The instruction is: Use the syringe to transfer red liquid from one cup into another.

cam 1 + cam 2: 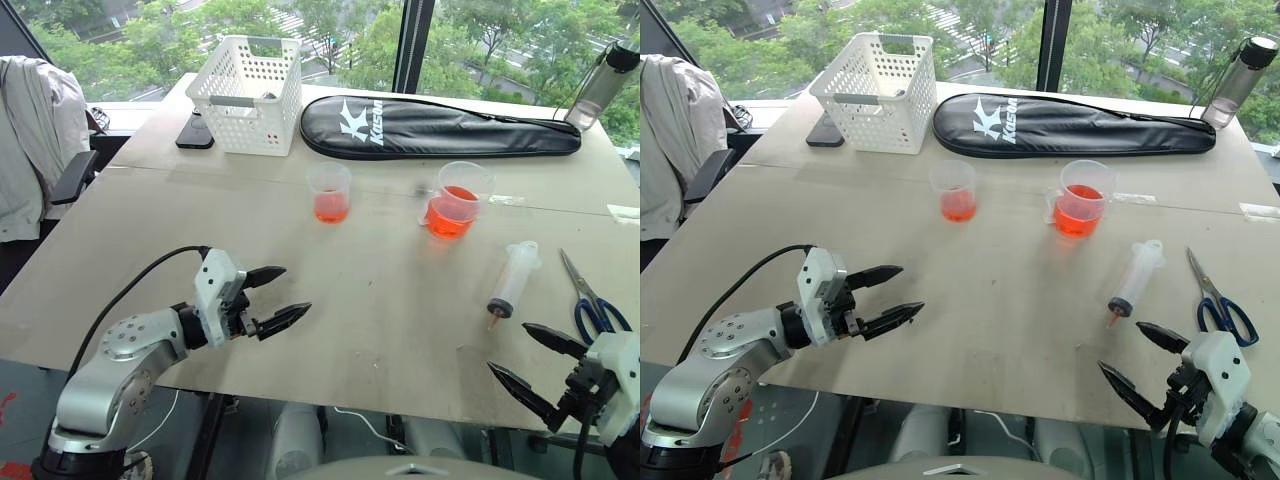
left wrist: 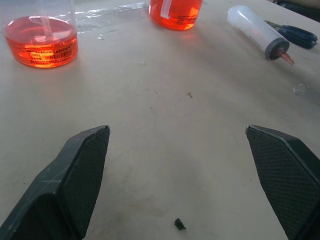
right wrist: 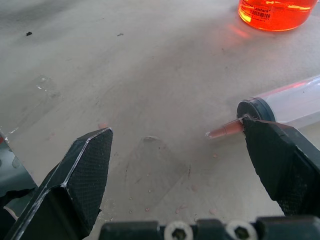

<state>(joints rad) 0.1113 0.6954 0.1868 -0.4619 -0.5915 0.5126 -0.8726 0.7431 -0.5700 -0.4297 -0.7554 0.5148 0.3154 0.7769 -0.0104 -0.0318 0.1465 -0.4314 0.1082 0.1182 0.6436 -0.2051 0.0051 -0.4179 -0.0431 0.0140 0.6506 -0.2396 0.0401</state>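
Grippers are seen nearest, at the tabletop's (image 1: 360, 330) near edge. The left gripper (image 1: 277, 296) is held over the near left part of the tabletop with its jaws spread wide and nothing between them. The right gripper (image 1: 525, 363) is poised at the near right edge, its jaws likewise wide apart and empty; in the right wrist view one finger (image 3: 285, 162) is seen just in front of the syringe tip, though contact cannot be judged.

Just beyond the right gripper the syringe (image 1: 514, 279) is laid flat on the tabletop, its reddish tip turned toward the near edge and its white flange away. Scissors (image 1: 590, 300) with blue handles are laid beside it, toward the right edge.

Farther back, near the middle of the tabletop, the wider cup (image 1: 455, 203) is set upright with red liquid (image 1: 447, 218) in its lower part and a second, tilted clear rim within it. To its left, apart from it, the narrower cup (image 1: 330, 192) is set upright, with a shallower layer of the same liquid.

Behind the cups a black racket case (image 1: 440, 127) is stretched across the tabletop, with a white basket (image 1: 246, 95) at its left and a dark phone (image 1: 195, 132) beside the basket. A bottle (image 1: 605, 82) is placed at the far right corner.
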